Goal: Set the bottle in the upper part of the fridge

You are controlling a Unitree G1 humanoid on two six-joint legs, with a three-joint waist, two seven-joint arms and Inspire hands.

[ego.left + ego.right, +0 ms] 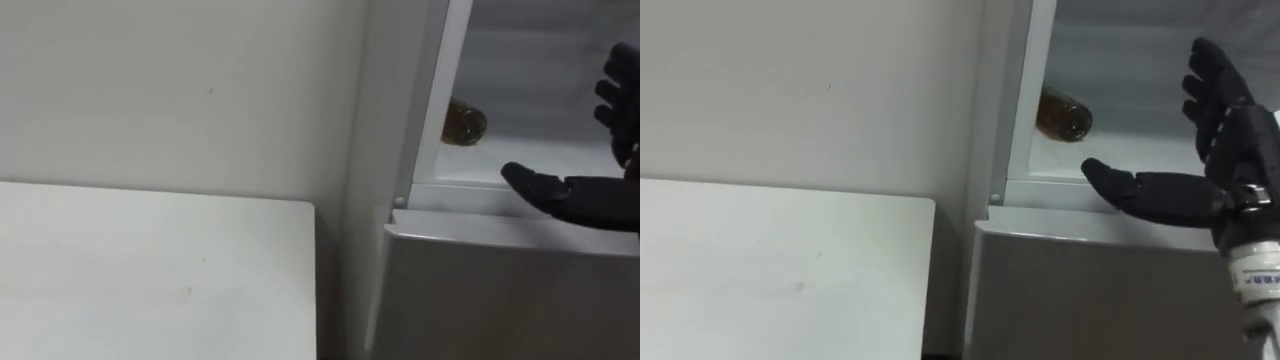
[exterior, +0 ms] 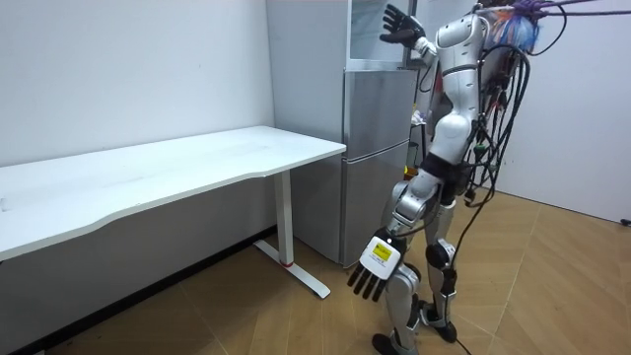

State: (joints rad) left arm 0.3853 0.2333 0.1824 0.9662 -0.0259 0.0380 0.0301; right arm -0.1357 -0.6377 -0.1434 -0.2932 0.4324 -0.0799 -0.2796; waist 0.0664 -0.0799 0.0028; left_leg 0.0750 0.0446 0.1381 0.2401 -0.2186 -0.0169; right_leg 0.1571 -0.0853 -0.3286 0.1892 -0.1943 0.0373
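Robot stood right in front of the fridge (image 1: 1090,290), w/ the white counter (image 1: 780,270) just beside it on the robot's left, against the wall. Upper compartment was open. The bottle (image 1: 1065,115) lay on its side on the compartment floor, at the far left by the frame, round brown end facing out; nothing touched it.

R robot hand (image 1: 1235,150) was raised at the compartment opening, to the right of the bottle and apart from it. It was fully spread: fingers straight & pointing up, thumb stuck out sideways toward the bottle over the front lip. It held nothing.

L robot hand (image 2: 373,271) hung low beside the thigh in the room view, fingers relaxed & pointing down, also w/ nothing in it.

Lower fridge door was closed.
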